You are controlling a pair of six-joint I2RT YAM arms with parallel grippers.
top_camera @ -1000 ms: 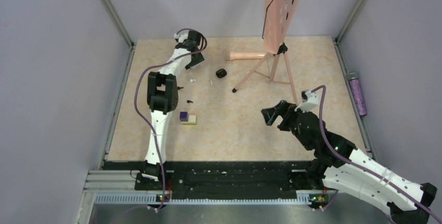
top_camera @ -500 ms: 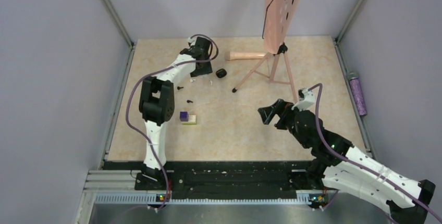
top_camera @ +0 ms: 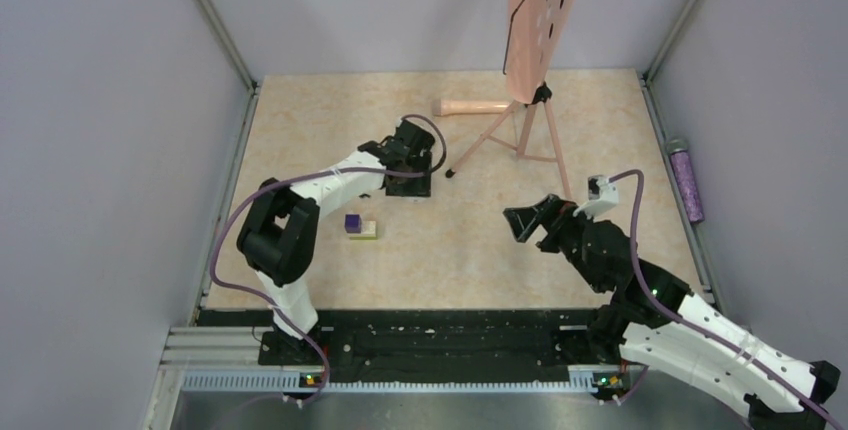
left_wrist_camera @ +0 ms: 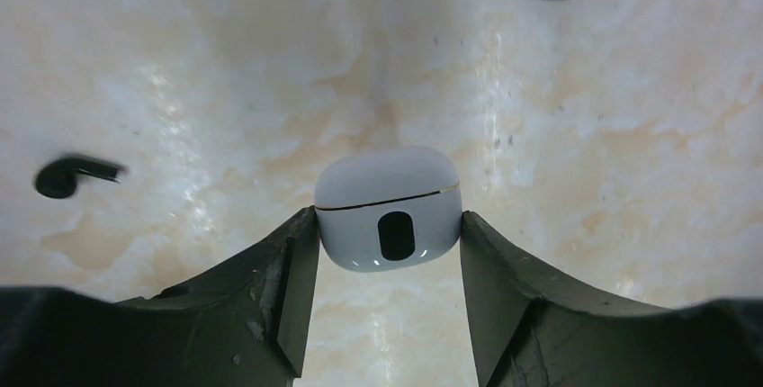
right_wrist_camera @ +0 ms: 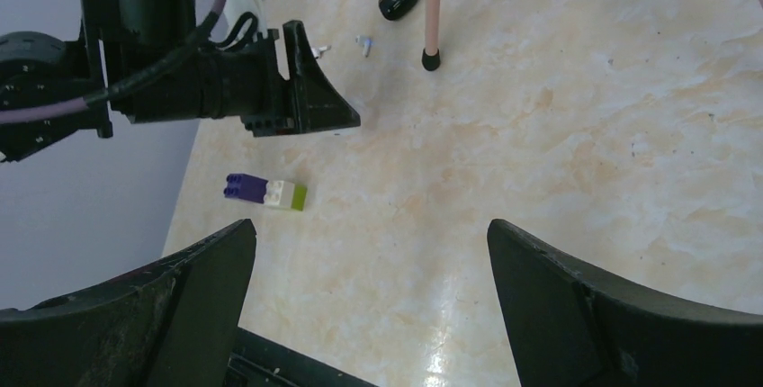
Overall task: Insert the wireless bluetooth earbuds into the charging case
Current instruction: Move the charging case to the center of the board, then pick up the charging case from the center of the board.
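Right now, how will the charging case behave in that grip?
Probably rigid: the charging case shows no dent between the fingers of the left end effector. Its glossy, rounded shell looks slippery and could squirt out. Set down, it might rock.

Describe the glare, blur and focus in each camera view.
Top external: even, soft light, everything sharp. Left wrist: glare streaks on the table, the earbud smeared, the case between the left claw sharp. Right wrist: floor sheen, right claw slightly soft.
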